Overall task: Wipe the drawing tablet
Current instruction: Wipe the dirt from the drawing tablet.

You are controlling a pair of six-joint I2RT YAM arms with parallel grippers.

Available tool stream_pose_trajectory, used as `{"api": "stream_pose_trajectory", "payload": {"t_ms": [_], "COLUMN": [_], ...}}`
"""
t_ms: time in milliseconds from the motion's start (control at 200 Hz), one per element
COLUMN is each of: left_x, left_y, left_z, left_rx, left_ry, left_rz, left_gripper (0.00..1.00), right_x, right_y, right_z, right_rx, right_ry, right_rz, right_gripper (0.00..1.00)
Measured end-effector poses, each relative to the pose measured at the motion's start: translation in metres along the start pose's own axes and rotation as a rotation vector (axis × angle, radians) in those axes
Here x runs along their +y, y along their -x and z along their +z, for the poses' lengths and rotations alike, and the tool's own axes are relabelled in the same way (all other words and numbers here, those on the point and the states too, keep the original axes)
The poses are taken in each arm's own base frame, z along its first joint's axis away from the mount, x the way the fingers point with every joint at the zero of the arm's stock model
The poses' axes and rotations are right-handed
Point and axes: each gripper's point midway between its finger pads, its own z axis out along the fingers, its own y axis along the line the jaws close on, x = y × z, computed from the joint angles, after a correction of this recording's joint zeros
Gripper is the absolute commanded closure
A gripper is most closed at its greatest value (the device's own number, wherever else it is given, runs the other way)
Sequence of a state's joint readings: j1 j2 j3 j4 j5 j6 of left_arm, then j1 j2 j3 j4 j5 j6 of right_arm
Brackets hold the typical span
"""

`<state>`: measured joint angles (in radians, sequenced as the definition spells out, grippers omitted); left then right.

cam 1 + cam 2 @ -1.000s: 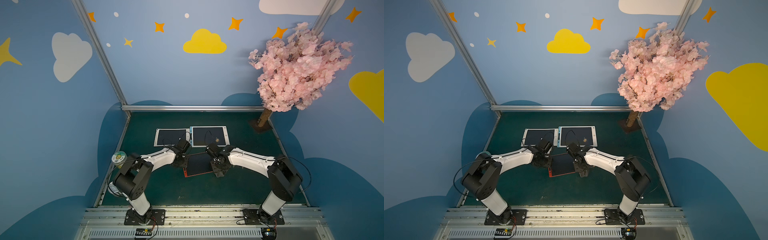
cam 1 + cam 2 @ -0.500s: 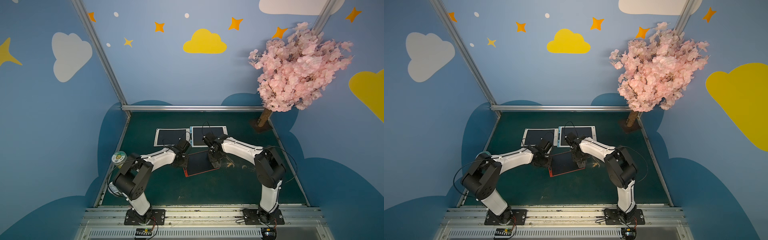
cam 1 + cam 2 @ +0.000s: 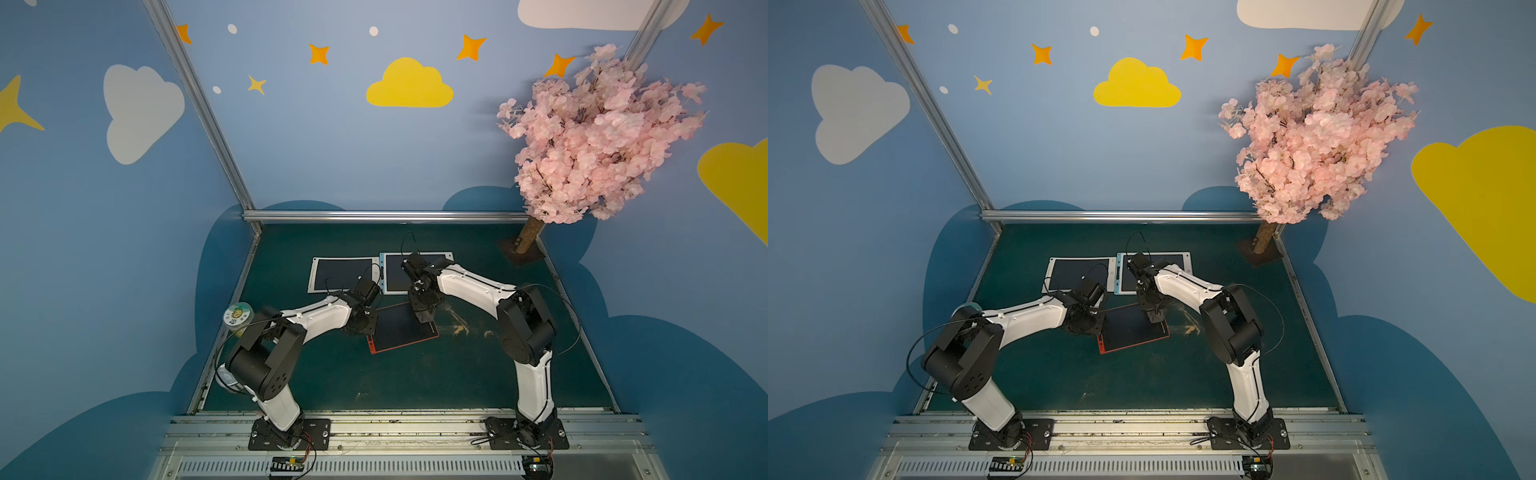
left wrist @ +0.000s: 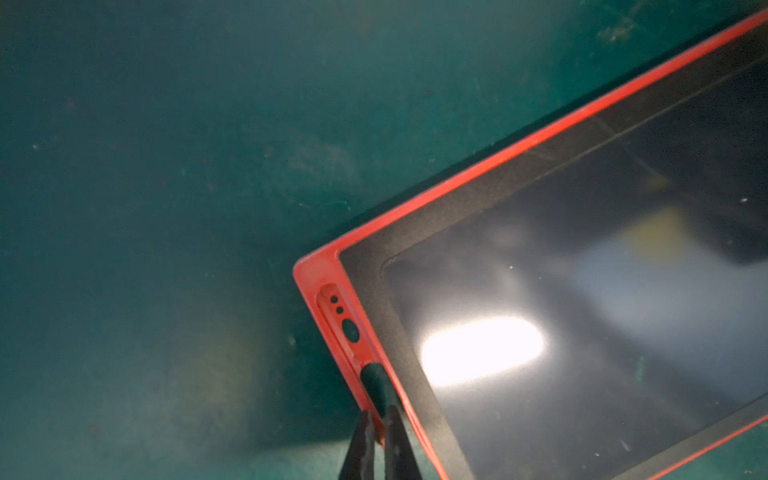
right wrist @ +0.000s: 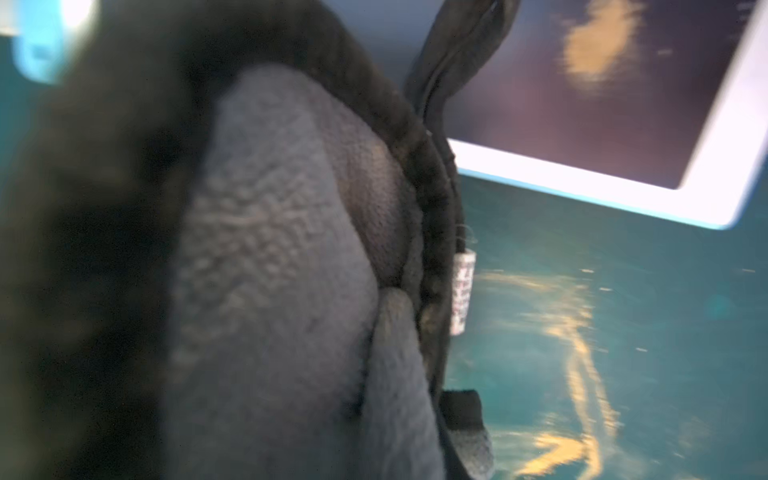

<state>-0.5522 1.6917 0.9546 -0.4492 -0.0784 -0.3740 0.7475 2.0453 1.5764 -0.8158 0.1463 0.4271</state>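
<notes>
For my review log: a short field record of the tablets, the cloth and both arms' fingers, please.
tablets: three; red tablet nearest, white tablet and blue tablet behind
left fingers: shut, tips on red tablet's frame
right fingers: shut on grey cloth, over red tablet's far right corner
green mat: orange smears beside red tablet

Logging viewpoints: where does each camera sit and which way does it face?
Top views: high behind the robot, facing down; left arm, right arm, red tablet.
Left wrist: facing down at its corner; shut left gripper shows.
Right wrist: grey cloth fills it, white-framed tablet beyond; own body hidden.
Shared: red tablet, top and left wrist.
</notes>
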Motion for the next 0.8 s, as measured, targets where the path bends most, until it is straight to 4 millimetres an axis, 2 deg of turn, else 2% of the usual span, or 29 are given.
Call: {"api": "stream_pose_trajectory", "payload": {"t_ms": [60, 240, 285, 626, 731, 801], "left_x": [0.0, 0.0, 0.0, -0.002, -0.002, -0.002], "left_y": [0.0, -0.001, -0.002, -0.003, -0.003, -0.004], "left_z": [0.0, 0.0, -0.001, -0.002, -0.002, -0.002], "left_rx": [0.0, 0.003, 0.009, 0.024, 0.026, 0.027], "left_ry": [0.0, 0.0, -0.002, 0.004, 0.005, 0.005], "left_rz": [0.0, 0.001, -0.001, 0.007, 0.008, 0.008], "left_gripper": [0.92, 0.92, 0.92, 0.92, 0.92, 0.92], "right_x": [0.019, 0.094, 0.101, 0.11, 0.098, 0.082], "right_y": [-0.004, -0.032, -0.033, -0.034, -0.035, -0.036], "right_z": [-0.001, -0.009, -0.011, -0.005, 0.0, 0.003], "right_rx": [-0.002, 0.025, 0.027, 0.065, 0.066, 0.065], "right_ry": [0.04, 0.216, 0.25, 0.308, 0.309, 0.325], "right_rz": [-0.022, -0.126, -0.13, -0.112, -0.078, -0.035], "right_gripper": [1.0, 1.0, 1.0, 1.0, 1.0, 1.0]}}
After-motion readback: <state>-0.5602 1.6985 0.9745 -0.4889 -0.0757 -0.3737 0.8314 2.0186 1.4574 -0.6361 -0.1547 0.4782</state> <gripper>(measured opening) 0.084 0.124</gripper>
